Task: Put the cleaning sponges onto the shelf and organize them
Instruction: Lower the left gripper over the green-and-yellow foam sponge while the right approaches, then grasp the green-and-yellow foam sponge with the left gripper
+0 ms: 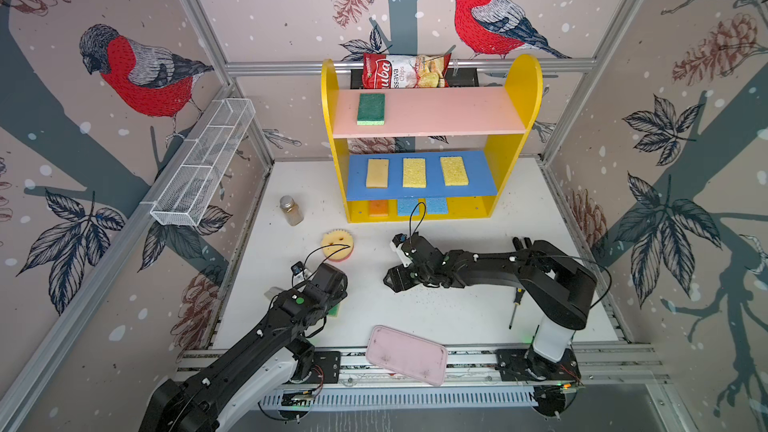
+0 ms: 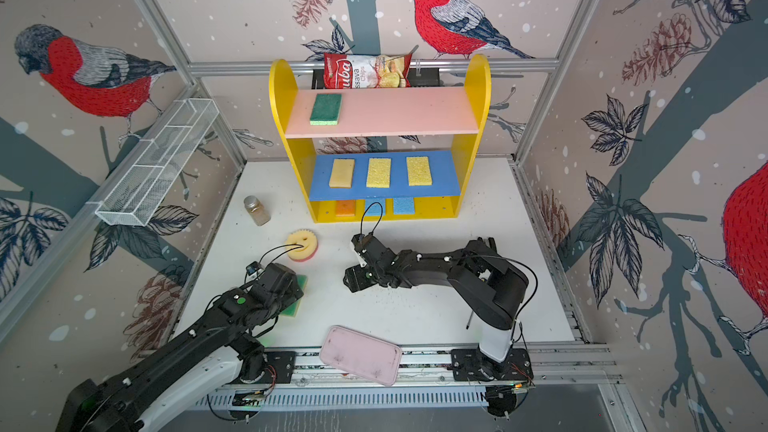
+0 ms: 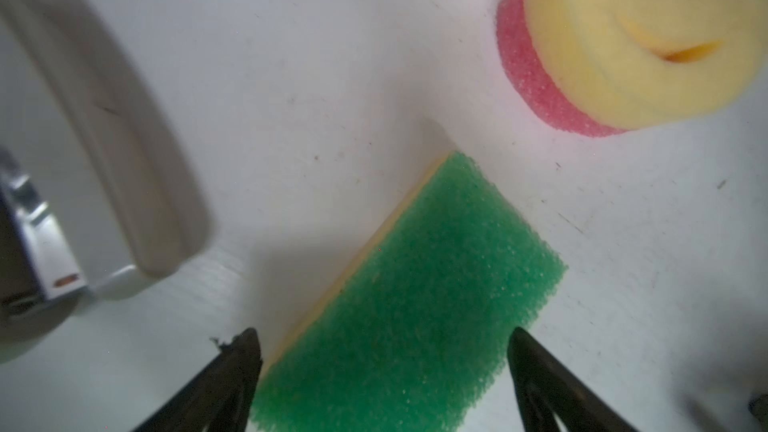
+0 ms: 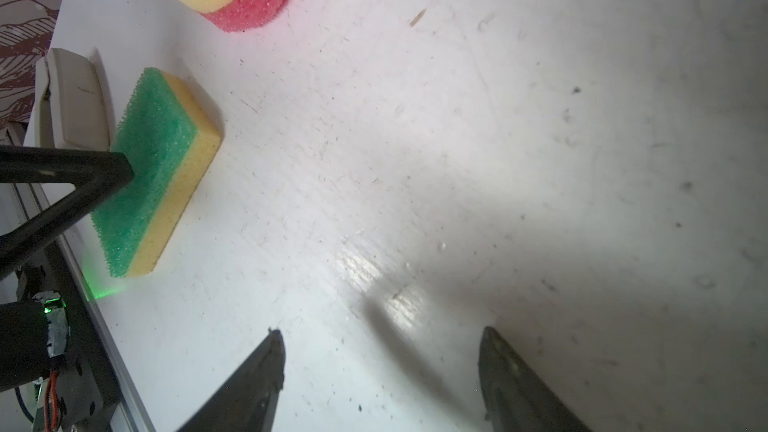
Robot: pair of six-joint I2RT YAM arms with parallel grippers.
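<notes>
On the shelf [image 1: 524, 85], in both top views, seven sponges [image 1: 414, 172] lie spread over three tiers; the smiley sponge [image 1: 337, 245] and a green sponge [image 2: 296, 305] wait on the table [image 1: 457, 313]. By the left wrist view, our left gripper [image 3: 382, 342] stands spread, straddling that green sponge's long sides, ready to pinch. By the right wrist view, our right gripper [image 4: 380, 342] hangs parted and empty, clear of that work
</notes>
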